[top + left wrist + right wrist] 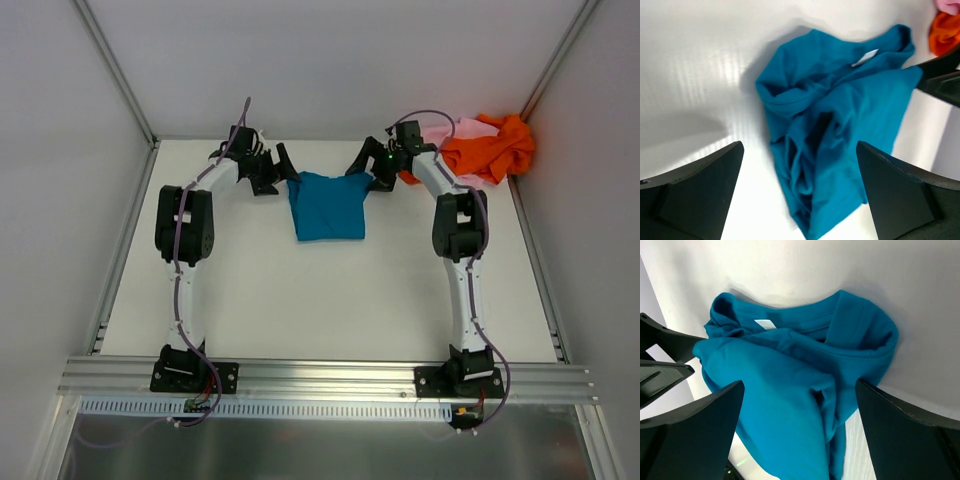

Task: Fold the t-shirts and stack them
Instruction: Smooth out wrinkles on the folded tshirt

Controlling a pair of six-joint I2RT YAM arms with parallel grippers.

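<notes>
The teal shirt lies rumpled on the white tabletop, upper middle of the top view (its white neck tag showing). The left jaws, at its upper left corner, and the right jaws, at its upper right, both gape wide and grip nothing. The orange shirt and pink shirt are heaped at upper right.

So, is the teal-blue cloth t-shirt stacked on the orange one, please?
No, the teal-blue cloth t-shirt lies apart from the orange cloth t-shirt.
</notes>
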